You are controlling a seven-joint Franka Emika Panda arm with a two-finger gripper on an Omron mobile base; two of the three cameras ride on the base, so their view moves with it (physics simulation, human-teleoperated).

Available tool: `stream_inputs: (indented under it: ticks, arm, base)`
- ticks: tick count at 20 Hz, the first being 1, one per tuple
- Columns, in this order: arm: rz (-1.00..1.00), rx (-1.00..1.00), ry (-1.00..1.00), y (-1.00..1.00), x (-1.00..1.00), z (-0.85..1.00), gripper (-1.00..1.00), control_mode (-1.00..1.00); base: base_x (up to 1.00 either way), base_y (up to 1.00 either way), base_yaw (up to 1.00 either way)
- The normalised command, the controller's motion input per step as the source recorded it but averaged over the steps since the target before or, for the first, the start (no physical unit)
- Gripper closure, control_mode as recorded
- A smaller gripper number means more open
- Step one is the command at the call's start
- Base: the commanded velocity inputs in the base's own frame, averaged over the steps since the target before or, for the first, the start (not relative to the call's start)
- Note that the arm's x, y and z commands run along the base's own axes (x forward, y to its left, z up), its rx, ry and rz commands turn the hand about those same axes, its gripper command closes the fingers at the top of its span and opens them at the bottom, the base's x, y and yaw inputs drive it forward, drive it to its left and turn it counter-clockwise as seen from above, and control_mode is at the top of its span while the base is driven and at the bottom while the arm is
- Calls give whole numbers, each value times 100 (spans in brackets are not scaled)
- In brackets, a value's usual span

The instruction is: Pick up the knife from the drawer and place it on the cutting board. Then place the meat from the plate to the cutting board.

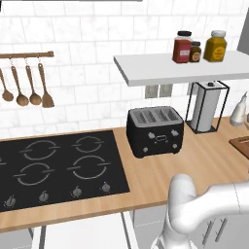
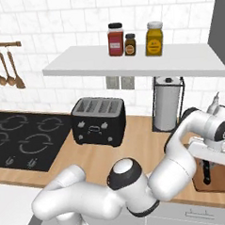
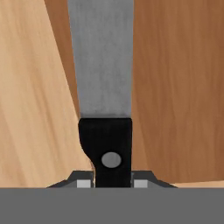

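Above the reddish-brown wooden cutting board point(image 3: 179, 87) with its darker rim, the two-finger gripper point(image 3: 113, 183) clamps the black handle of the slim silver-bladed kitchen knife point(image 3: 104, 65). The blade points away from the gripper over the board's edge, beside the pale wooden counter point(image 3: 30, 96).

A: Any lettering you can read here?

B: None. The three jars point(image 2: 131, 39) on the shelf point(image 2: 130, 61) carry labels, but they are only blurred patches.

A: The toaster point(image 2: 98, 121)?

B: Knobs and a small panel, no legible marks. The hob point(image 1: 58, 168) dials show no readable numbers either.
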Motion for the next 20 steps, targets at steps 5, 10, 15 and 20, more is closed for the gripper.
stream_inputs:
  ticks: [5,10,15,20]
  arm:
    - [3,0,0,-2,13,-60,100,-100]
    - [1,0,0,-15,2,-40,100,-100]
    - [2,0,-1,-8,5,-9,100,-100]
    - [8,0,-1,0,28,-3,-100,-100]
  base:
    - [0,0,0]
    - [0,0,0]
    - [0,0,0]
    - [0,0,0]
